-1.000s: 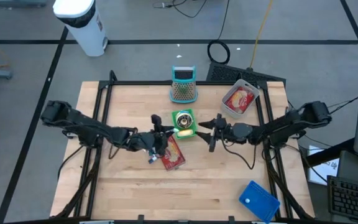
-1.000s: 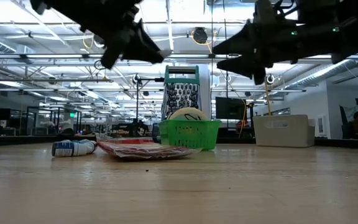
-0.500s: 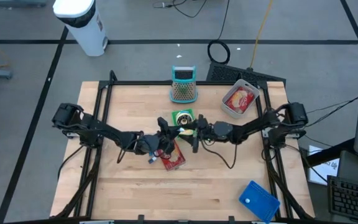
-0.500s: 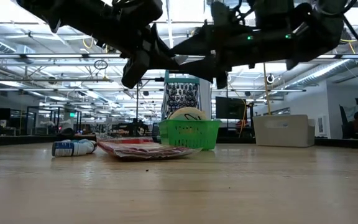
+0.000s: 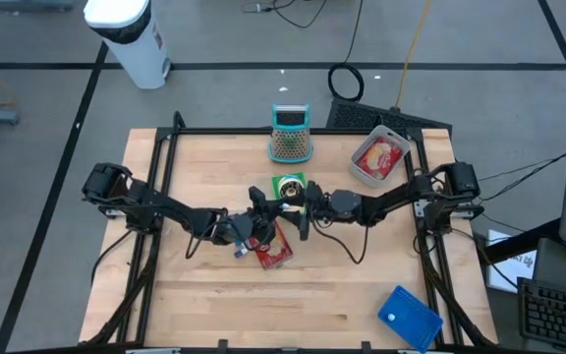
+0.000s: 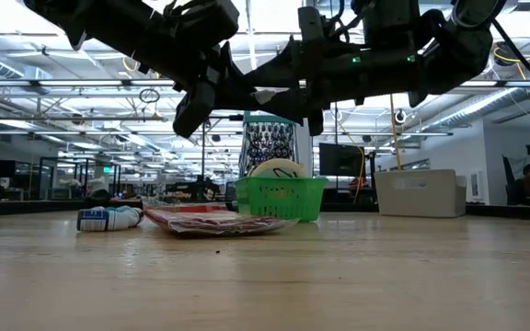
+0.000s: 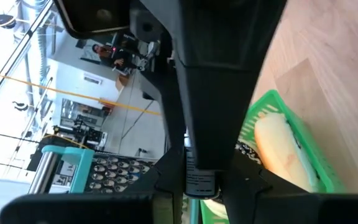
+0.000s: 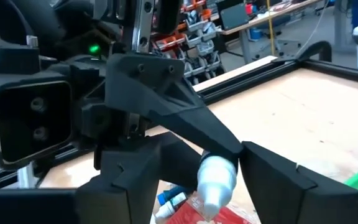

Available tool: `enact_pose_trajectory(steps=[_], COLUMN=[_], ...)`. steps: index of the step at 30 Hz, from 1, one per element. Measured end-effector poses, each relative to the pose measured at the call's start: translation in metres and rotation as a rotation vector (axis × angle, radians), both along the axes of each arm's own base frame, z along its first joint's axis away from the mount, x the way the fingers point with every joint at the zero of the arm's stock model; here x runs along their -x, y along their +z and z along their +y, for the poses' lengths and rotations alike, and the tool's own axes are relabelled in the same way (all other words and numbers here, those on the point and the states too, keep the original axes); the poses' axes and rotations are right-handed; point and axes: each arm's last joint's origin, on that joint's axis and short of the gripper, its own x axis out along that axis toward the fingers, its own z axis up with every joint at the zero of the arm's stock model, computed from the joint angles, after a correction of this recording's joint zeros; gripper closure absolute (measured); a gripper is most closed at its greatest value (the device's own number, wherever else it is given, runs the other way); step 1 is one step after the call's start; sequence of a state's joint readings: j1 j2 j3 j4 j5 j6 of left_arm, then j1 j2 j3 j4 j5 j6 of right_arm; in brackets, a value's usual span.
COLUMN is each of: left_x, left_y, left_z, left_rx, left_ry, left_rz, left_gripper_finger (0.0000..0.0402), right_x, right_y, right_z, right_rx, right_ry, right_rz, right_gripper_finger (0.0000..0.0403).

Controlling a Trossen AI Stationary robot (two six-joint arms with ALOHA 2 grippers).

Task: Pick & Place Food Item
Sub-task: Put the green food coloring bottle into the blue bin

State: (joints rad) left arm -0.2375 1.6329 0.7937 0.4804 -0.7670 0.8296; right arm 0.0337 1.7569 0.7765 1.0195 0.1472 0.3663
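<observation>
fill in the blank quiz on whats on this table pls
1. Behind the green basket stands a teal cheese ___.
2. The small white bottle lies on its ___ next to the flat red packet.
3. The grey bin near the table's right rear corner holds a ___ packet.

Missing words: grater; side; red

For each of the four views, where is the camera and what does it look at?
High: overhead, straight down; both arms meet above the green basket.
Low: table height, level; basket, grater, arms overhead.
Left wrist: past its own fingers to the basket.
Right wrist: own fingers around a white bottle.
Shared: the basket in three views.
</observation>
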Motion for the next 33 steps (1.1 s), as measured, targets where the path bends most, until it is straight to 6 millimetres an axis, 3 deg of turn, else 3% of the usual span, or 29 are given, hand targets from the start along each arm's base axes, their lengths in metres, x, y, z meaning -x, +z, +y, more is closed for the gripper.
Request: enact_pose_trajectory(steps=[19, 33], left_x=[0.0001, 0.0002], left_y=[-0.0008, -0.0011], left_z=[-0.0004, -0.0008], left_rx=[0.024, 0.094], left_ry=[-0.005, 0.008], left_rz=[-0.004, -0.043], left_gripper_finger=[0.0322, 0.0265], right_x=[0.0003, 0.0006], right_y=[-0.0033, -0.0058], right_z=[-0.003, -0.0036], right_rx=[-0.016, -0.012], right_ry=[0.029, 0.036], right_rz=[0.031, 0.059], right_gripper_finger=[0.0313, 0.0327])
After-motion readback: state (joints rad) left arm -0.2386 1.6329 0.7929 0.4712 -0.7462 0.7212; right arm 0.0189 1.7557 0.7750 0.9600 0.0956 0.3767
